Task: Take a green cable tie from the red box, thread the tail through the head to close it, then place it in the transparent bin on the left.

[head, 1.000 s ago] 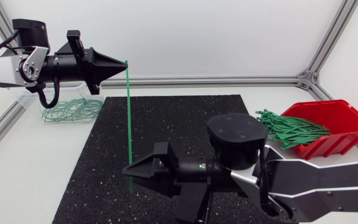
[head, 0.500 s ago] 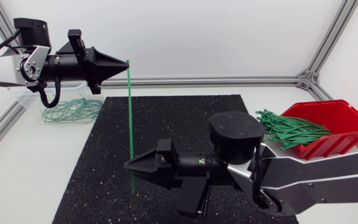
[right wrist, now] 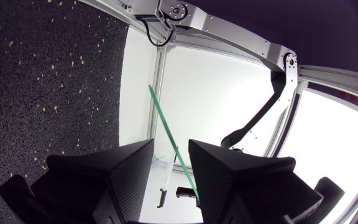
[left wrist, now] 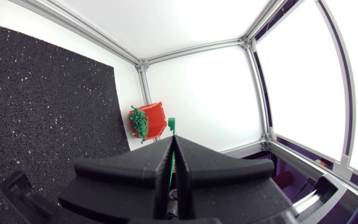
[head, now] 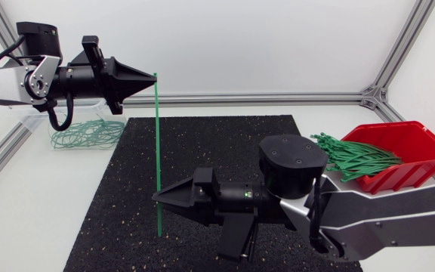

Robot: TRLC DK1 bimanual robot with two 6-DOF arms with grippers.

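Where closed ties go: transparent bin (head: pixel 53 130), far left, just off the far left corner of the black mat (head: pixel 225 143); closed green loops (head: pixel 85 134) lie in it.
Left gripper (head: pixel 151 78): fingers pressed together on the cable tie's upper end, pointing right. In the left wrist view the head (left wrist: pixel 171 124) pokes out just past the tips.
Cable tie (head: pixel 157 143): straight and held off the mat. Its long axis runs from the left gripper's tip toward the mat's near edge, and the tail end hangs free just past the right gripper.
Right gripper (head: pixel 158 199): aimed leftward, square across the strap. Its wrist view shows the fingers apart with the strap in the gap, nearer one finger; I cannot tell whether it touches.
Red box (head: pixel 418 143): far right, off the mat, spare ties (head: pixel 353 156) spilling over its left rim, well apart from both grippers.
Deciding relation: head at the left gripper, tail at the right. The right gripper already straddles the strap, so it seems the one to clamp and bend the tail back toward the head.
Room: open mat on both sides of the strap. The bin sits near the left gripper.
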